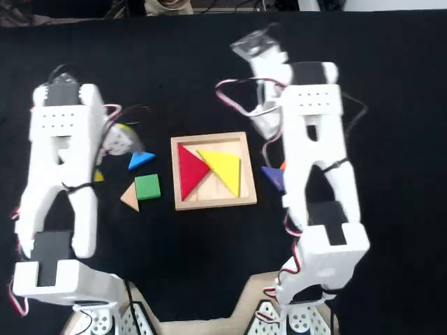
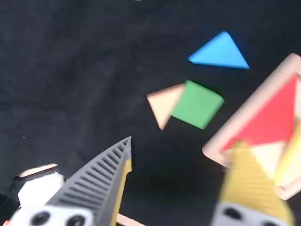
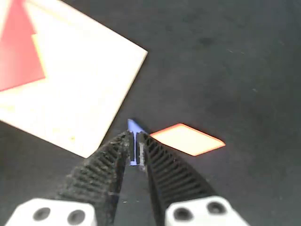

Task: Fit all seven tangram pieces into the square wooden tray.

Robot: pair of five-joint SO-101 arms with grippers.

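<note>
light: bright, even, from overhead | counter (image 1: 174, 70): black cloth swallows nearly all shadows | glare: white right arm (image 1: 318, 139) close to blown out in high view; wooden tray (image 3: 84, 80) washed pale in right wrist view

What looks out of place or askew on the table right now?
Nothing is damaged or spilled. The dark blue piece lies flat beside the wooden tray, and the orange parallelogram lies flat too.
</note>
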